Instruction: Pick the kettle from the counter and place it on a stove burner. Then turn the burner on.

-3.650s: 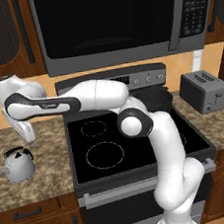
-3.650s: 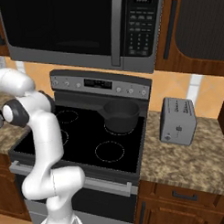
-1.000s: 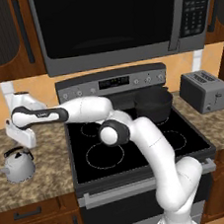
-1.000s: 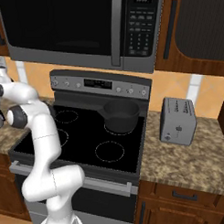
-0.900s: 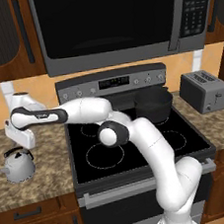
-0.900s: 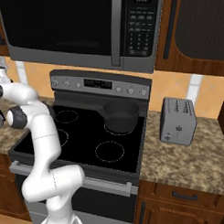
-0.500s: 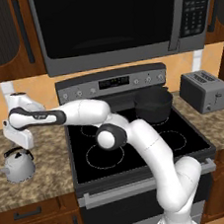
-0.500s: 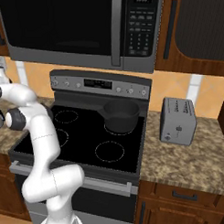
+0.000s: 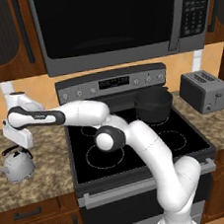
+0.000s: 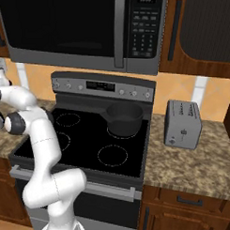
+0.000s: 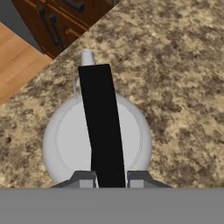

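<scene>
The kettle [image 9: 19, 166] sits on the bench [image 9: 38, 182] left of the stove, spout toward the bench's front edge. The tool [image 11: 111, 178] hangs right above it, one finger on each side of the dark handle [image 11: 102, 127], narrowly spread; I cannot tell if they press it. A dark pot [image 9: 153, 104] stands at the stove's back right. No writing is readable

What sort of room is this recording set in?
A rendered home kitchen: a black glass cooktop under a built-in microwave, a toaster on the granite counter, and a kettle beside the stove.
</scene>
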